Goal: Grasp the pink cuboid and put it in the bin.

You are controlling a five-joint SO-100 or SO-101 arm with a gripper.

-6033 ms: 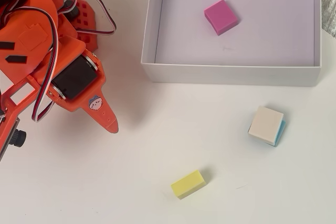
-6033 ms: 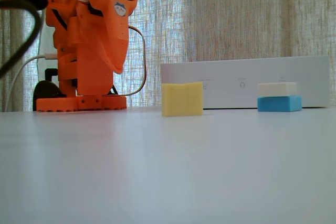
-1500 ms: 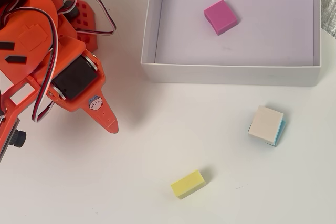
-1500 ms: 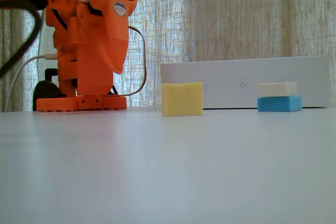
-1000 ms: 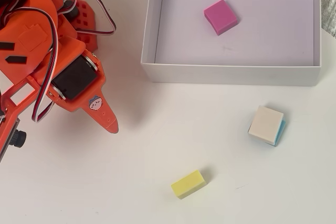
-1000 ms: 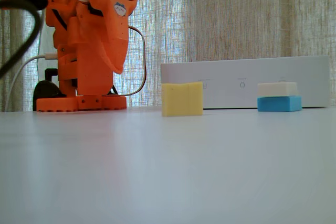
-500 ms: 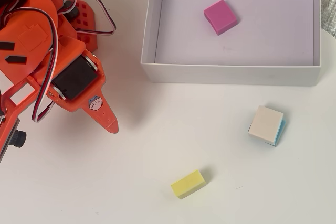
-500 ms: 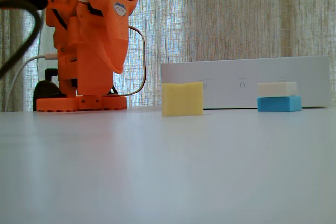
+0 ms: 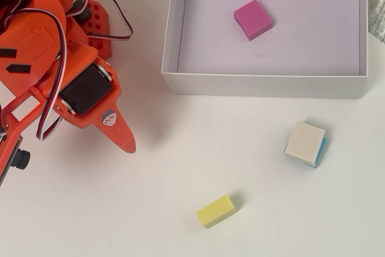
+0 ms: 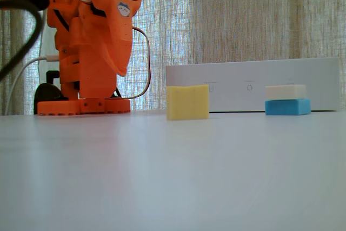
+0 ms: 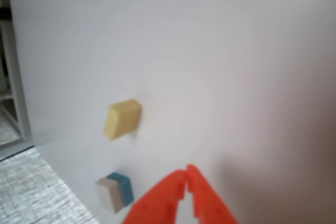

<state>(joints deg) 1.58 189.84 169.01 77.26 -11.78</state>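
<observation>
The pink cuboid (image 9: 252, 19) lies flat on the floor of the bin (image 9: 264, 84), in the upper middle of the overhead view, apart from all 4 walls. My gripper (image 11: 186, 178) shows at the bottom of the wrist view with its 2 orange fingers tip to tip, clenched on nothing. My arm (image 9: 66, 76) fills the upper left of the overhead view, clear of the bin. On the table (image 9: 180, 173) outside the bin sit 3 other blocks: the yellow block (image 9: 216, 210) at lower centre and the cream block (image 9: 305, 143) stacked on a blue block toward the right, well apart. In the fixed view the bin's front wall hides the pink cuboid, so I cannot check it there.
</observation>
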